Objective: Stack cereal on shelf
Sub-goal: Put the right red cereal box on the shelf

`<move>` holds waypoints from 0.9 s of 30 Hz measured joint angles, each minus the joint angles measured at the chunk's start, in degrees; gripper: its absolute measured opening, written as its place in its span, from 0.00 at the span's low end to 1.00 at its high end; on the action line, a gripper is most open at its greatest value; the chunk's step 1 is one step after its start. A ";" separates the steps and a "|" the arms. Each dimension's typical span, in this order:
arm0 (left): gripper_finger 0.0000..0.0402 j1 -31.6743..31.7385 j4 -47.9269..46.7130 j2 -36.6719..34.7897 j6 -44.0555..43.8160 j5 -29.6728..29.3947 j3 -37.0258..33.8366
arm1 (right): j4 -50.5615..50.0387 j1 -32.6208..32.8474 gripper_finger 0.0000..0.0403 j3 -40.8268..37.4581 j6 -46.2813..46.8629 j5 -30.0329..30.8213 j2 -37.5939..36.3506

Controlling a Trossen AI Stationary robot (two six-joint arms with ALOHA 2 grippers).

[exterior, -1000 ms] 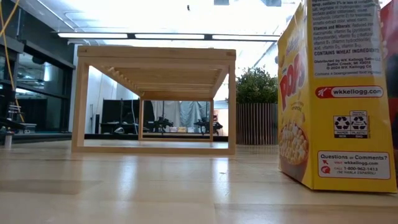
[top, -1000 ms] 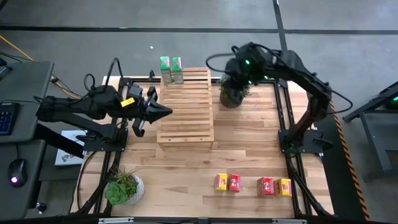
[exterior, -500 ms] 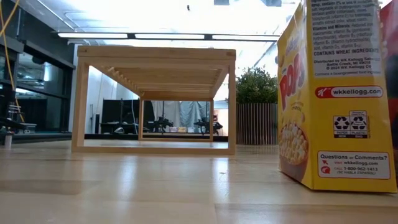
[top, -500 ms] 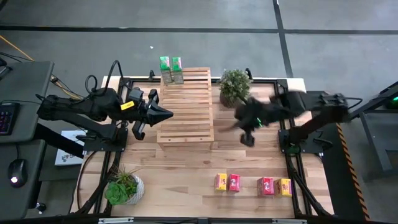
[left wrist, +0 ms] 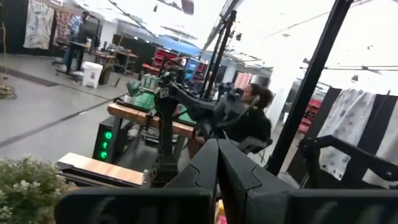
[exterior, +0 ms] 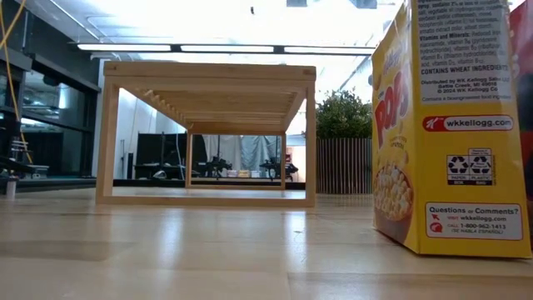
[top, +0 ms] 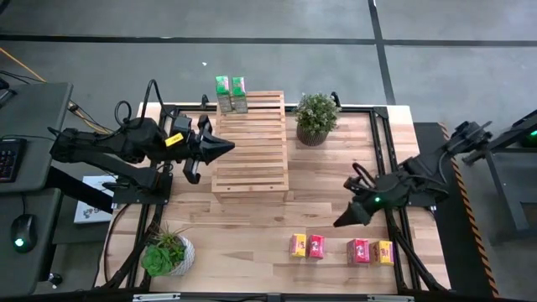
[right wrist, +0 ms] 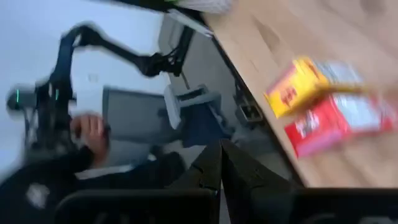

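The left end effector (top: 226, 148) hangs at the left edge of the shelf (top: 251, 159), its fingers pressed together into a point and gripping nothing. The shelf stands on the desk (top: 336, 210) directly beyond that tip, a light slatted rack. Two green cereal boxes (top: 230, 94) stand upright side by side at the shelf's far edge, well behind the left end effector; whether they rest on the slats or just past them cannot be told. The rest of the shelf's slats carry no boxes.

The right end effector (top: 341, 222) hovers well above the desk's right part, fingers pressed together and holding nothing. Just in front of it, toward the desk's near edge, lies a yellow and red pair of cereal boxes (top: 307, 246), touching each other. A second red and yellow pair (top: 371, 252) lies to the right of that tip, near the desk's right rail.

A potted plant (top: 316, 118) stands well behind the right end effector, beside the shelf's right far corner. Another potted plant (top: 167, 252) sits at the desk's near left corner.
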 joint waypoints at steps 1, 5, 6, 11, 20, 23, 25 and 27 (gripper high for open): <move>0.00 0.00 -0.02 0.00 0.04 0.00 0.00 | 0.25 0.30 0.02 -0.65 3.74 -0.61 0.47; 0.00 0.00 -0.70 -0.10 3.30 0.10 0.00 | 0.21 2.58 0.14 -0.80 13.70 -5.48 3.58; 0.00 0.00 -1.27 -0.37 3.73 0.11 0.00 | 0.14 3.02 0.18 -0.43 15.93 -6.85 4.73; 0.00 0.02 -4.72 -1.60 4.02 0.11 0.02 | 0.33 4.23 0.43 1.96 23.45 -14.07 9.94; 0.00 0.05 -6.77 -3.13 5.44 0.13 0.02 | -1.08 5.06 0.74 3.32 33.21 -22.88 12.34; 0.00 0.05 -6.75 -3.13 5.41 0.13 0.02 | -5.48 8.18 0.77 4.26 35.22 -17.64 11.79; 0.00 0.05 -6.52 -3.13 4.95 0.13 0.02 | -12.25 11.43 0.77 6.18 36.91 -11.86 12.32; 0.00 0.05 -6.45 -3.13 4.94 0.13 0.02 | -19.34 14.68 0.77 9.02 39.71 -9.08 13.66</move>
